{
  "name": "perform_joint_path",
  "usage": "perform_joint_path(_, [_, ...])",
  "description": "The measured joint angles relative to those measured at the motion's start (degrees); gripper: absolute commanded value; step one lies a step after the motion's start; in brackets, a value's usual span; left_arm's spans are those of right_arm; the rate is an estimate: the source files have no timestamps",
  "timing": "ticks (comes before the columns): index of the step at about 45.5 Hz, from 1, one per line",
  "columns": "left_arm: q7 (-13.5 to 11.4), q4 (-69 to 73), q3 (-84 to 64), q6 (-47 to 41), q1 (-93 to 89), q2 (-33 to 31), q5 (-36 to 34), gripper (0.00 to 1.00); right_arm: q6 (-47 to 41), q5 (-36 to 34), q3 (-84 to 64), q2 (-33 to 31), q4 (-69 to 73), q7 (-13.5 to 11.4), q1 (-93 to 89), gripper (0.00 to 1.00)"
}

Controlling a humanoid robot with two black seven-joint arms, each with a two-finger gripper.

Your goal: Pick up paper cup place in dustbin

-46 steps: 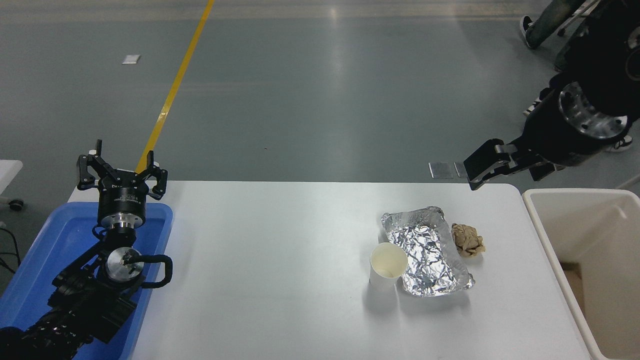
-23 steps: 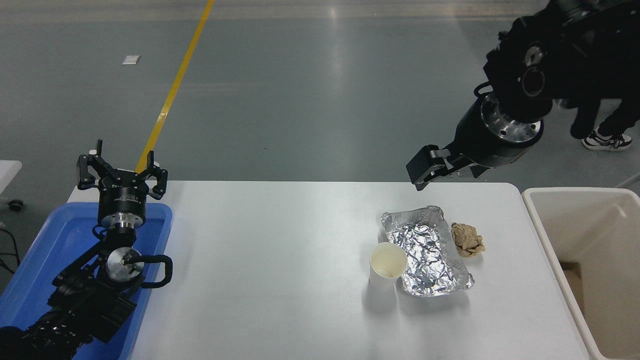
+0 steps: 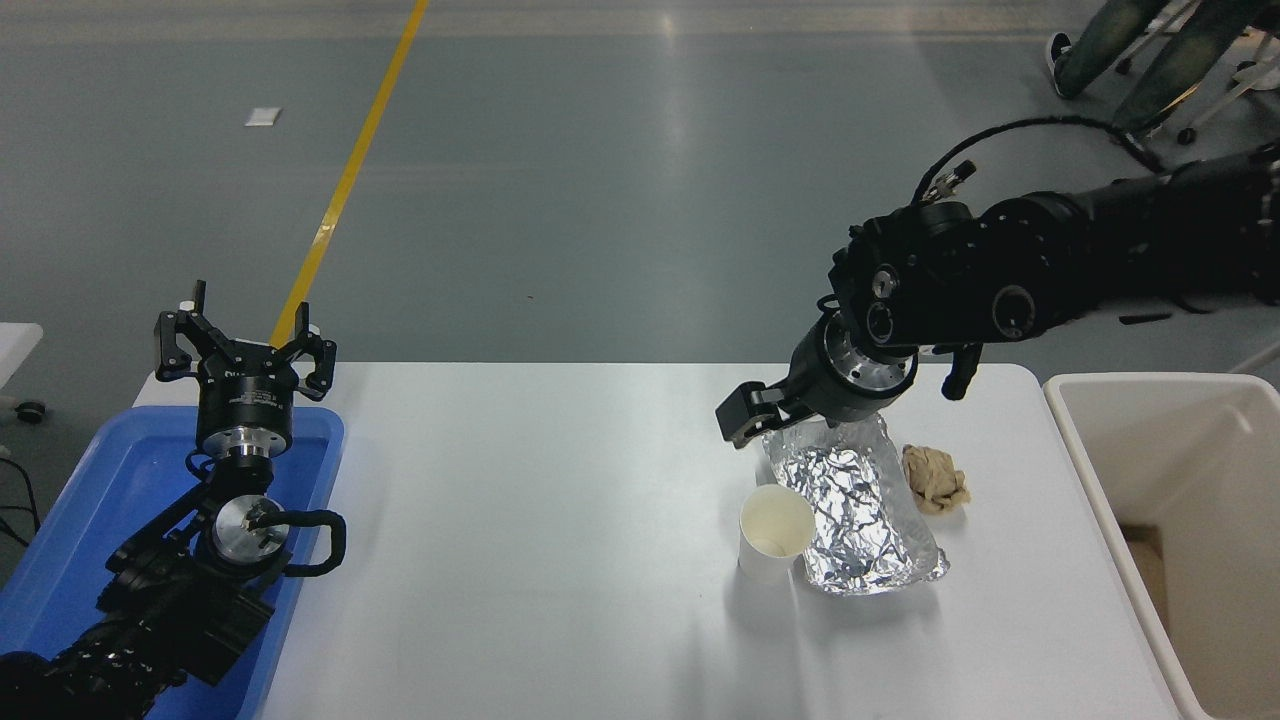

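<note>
Head view is all I have to steer by, and from it my right gripper (image 3: 745,420) hangs over the far side of the table, above the far end of the foil tray (image 3: 853,505), with nothing in it and touching nothing I can see. I see its fingers edge-on as one dark block, so I cannot tell how far apart they stand.

My main worry is crowding. The paper cup (image 3: 773,532) stands upright with its mouth up, nearer to me than the gripper and pressed right against the tray's left wall. If I come down from this side, I judge a finger could catch the foil, drag the tray, and tip the light cup over. A hard squeeze would probably crush the thin wall. An off-centre descent could simply knock it flat.

On the tray's other side lies a crumpled brown paper ball (image 3: 934,477), just beside the foil; I would not want to sweep that along either.

The dustbin (image 3: 1072,430) sits off the table's right end, well apart from the cup, so the carry must clear both tray and ball.

My left gripper (image 3: 243,345) is parked over the blue tray (image 3: 320,470) at the lower left, fingers spread.
</note>
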State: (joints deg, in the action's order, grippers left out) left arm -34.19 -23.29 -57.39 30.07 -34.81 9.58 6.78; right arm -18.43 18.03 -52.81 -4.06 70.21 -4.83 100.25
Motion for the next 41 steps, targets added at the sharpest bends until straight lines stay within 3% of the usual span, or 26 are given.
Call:
perform_joint_path(6, [0.0,0.0,0.0,0.0,0.0,0.0,0.0,0.99,2.5,2.6,0.2,0.2,-2.6,0.0,-5.4,0.95])
perform_joint_path(13, [0.0,0.0,0.0,0.0,0.0,0.0,0.0,0.99,4.2,5.2,0.3,0.3,-4.9,0.0,-9.7,0.79])
perform_joint_path(16, [0.0,0.0,0.0,0.0,0.0,0.0,0.0,0.99,4.8,6.7,0.3,0.4,-5.6,0.0,-11.2,0.68])
perform_joint_path(24, [0.0,0.0,0.0,0.1,0.0,0.0,0.0,0.99,6.7,10.0,-0.3,0.4,-7.2,0.0,-14.2,0.61])
perform_joint_path(26, [0.0,0.0,0.0,0.1,0.0,0.0,0.0,0.99,7.0,10.5,-0.4,0.5,-7.6,0.0,-14.8,0.51])
perform_joint_path(29, [0.0,0.0,0.0,0.1,0.0,0.0,0.0,0.99,7.3,10.9,-0.4,0.5,-7.9,0.1,-15.4,0.09])
perform_joint_path(30, [0.0,0.0,0.0,0.1,0.0,0.0,0.0,0.99,7.4,11.0,-0.5,0.5,-8.0,0.1,-15.5,0.00])
perform_joint_path(41, [0.0,0.0,0.0,0.1,0.0,0.0,0.0,0.99,8.1,10.9,-0.6,0.3,-8.4,0.2,-15.9,0.00])
